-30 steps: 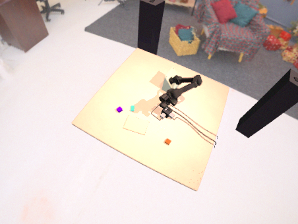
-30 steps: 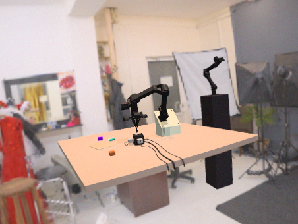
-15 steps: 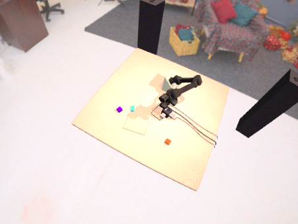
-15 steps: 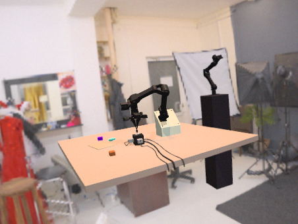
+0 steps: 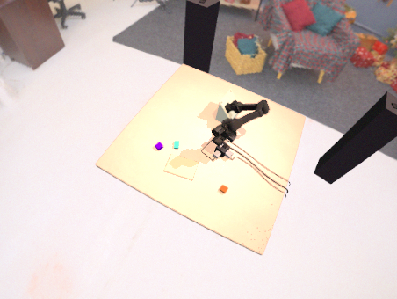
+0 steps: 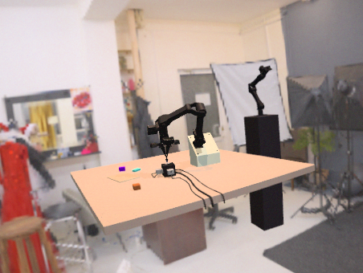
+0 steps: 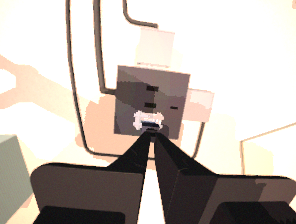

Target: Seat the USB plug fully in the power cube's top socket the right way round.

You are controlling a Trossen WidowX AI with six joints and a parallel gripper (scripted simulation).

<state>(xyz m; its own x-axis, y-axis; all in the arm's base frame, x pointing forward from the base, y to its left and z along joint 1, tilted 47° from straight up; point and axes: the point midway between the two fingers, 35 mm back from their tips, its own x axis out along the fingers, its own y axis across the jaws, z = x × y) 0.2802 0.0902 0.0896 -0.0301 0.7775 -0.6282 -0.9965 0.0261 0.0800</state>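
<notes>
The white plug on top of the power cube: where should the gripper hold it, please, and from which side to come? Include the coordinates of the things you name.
Probably best from straight above, on the upper end of the white plug (image 6: pixel 167 161) (image 7: pixel 141 120). That end sticks up from the top face of the power cube (image 6: pixel 165 169) (image 7: pixel 131 92), which blocks any approach from below.

We see a studio-like room, with photo lights (image 6: pixel 317 94) on stands and a pale backdrop (image 6: pixel 237 100) behind a robot bench (image 6: pixel 193 181); a draped armchair (image 5: pixel 307 48) and red dress (image 6: pixel 16 177) lend us a homely, dressing-room touch.
</notes>
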